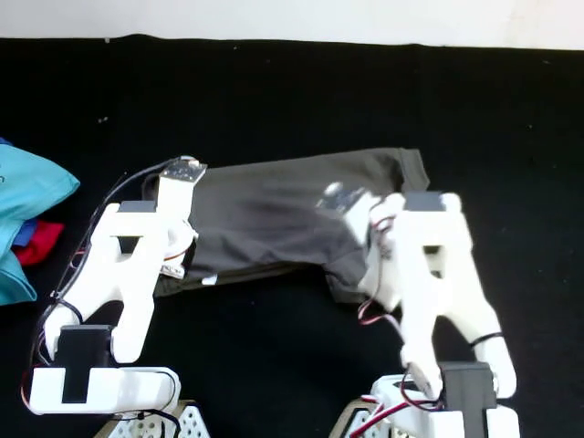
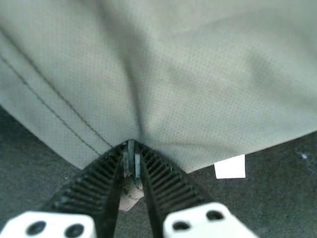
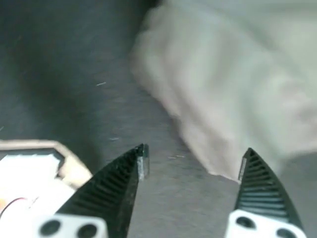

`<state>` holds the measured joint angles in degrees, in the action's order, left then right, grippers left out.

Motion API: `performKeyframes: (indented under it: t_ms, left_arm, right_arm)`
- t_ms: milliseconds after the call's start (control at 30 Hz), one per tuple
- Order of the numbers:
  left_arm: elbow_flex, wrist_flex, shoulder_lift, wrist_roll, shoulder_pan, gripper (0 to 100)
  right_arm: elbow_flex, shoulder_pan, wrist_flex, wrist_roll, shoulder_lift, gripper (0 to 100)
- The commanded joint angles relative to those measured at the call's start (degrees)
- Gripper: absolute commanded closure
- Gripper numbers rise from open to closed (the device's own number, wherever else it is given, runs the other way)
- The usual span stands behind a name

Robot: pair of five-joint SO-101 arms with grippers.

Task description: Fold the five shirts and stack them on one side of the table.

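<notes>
A dark grey shirt [image 1: 274,214] lies spread across the middle of the black table, between the two arms. My left gripper [image 2: 131,156] is shut on the hem of the grey shirt [image 2: 198,89], pinching a fold of cloth near a small white tag [image 2: 230,167]. In the high view the left arm [image 1: 137,265] stands at the shirt's left edge. My right gripper [image 3: 193,161] is open just above the table, with the edge of the grey shirt [image 3: 233,99] near one fingertip and nothing held. The right arm [image 1: 415,265] stands over the shirt's lower right corner.
A pile of shirts sits at the table's left edge: a teal one [image 1: 23,196] on top, with red [image 1: 41,242] and blue cloth under it. The black table [image 1: 292,100] runs to a white wall at the back. Both arm bases stand at the front edge.
</notes>
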<state>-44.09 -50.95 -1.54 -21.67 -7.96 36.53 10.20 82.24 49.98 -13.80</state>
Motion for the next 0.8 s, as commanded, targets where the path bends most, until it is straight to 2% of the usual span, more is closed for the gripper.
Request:
performKeyframes:
  t_ms: [0,167,333,567,767]
  left_arm:
    - [-0.31,0.79,0.92,0.44,0.40,99]
    - [-0.31,0.79,0.92,0.44,0.40,99]
    - [-0.31,0.79,0.92,0.44,0.40,99]
    - [-0.31,0.79,0.92,0.44,0.40,99]
    - [-0.31,0.79,0.92,0.44,0.40,99]
  right_arm:
    - [5.14,3.03,-8.66,0.53,-1.63,71.1]
    - [9.10,3.03,-17.10,0.53,-1.45,71.0]
    - [9.36,2.95,-19.91,0.53,-0.40,71.0]
    - [5.67,-0.22,-21.93,0.53,13.67,71.0]
    - [4.79,-0.40,-22.37,0.62,18.15,71.4]
